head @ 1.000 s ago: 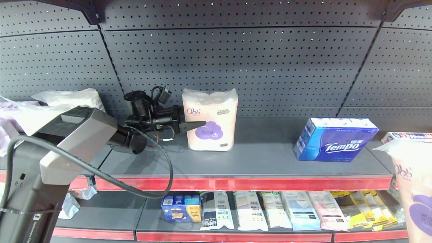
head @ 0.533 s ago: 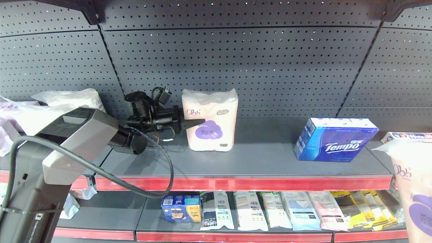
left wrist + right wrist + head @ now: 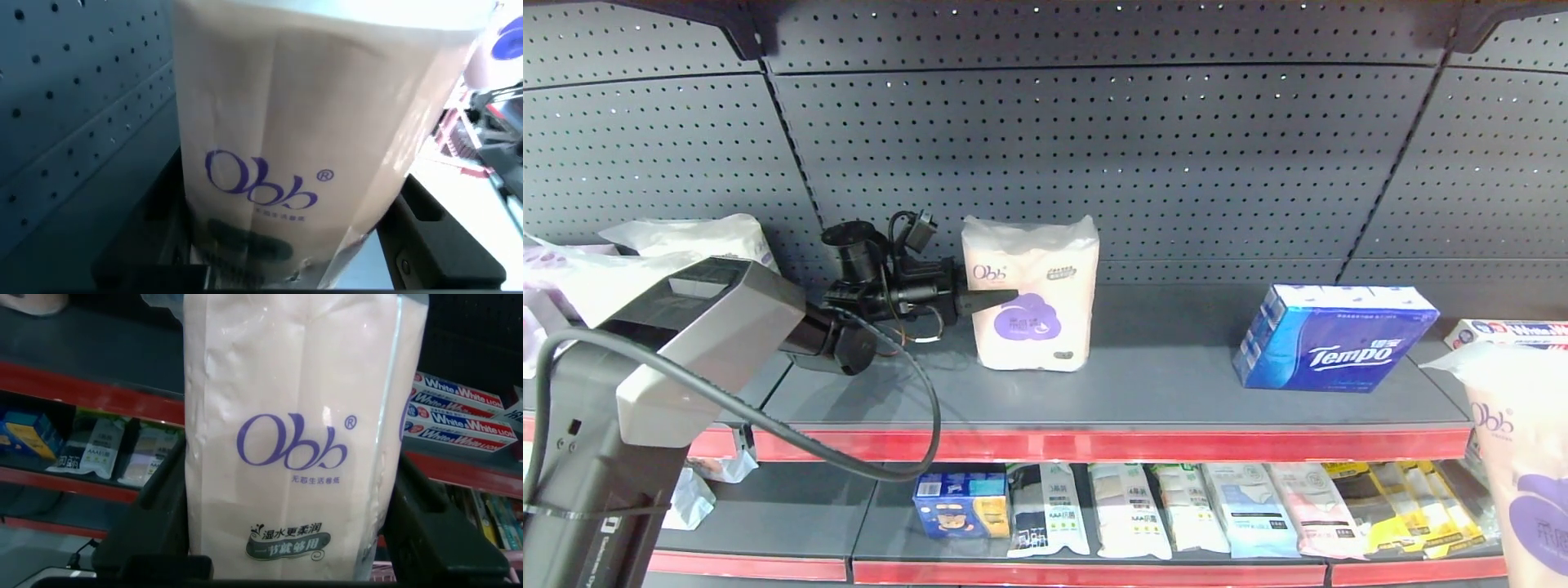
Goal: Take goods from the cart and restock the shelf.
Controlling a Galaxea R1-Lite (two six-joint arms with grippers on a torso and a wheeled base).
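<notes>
A pink pack of toilet rolls [image 3: 1031, 296] stands upright on the grey shelf [image 3: 1160, 384], left of the middle, near the pegboard. My left gripper [image 3: 1011, 292] reaches in from the left and is shut on it, with one finger [image 3: 992, 299] across its front face. In the left wrist view the pack [image 3: 286, 147] sits between both fingers of that gripper [image 3: 286, 245]. A second pink pack [image 3: 1521, 457] hangs at the lower right, in front of the shelf edge. My right gripper [image 3: 278, 539] is shut on this pack [image 3: 294, 433], one finger on each side.
A blue tissue box [image 3: 1331, 336] lies on the shelf right of the middle, and a white-and-blue box [image 3: 1507, 329] sits at the far right. Bagged packs [image 3: 690, 238] crowd the shelf's left end. Several flat packets [image 3: 1176, 506] line the lower shelf. The stretch between the pink pack and the blue box is bare.
My left gripper and its pack have barely moved. The pack in my right gripper has stayed in place.
</notes>
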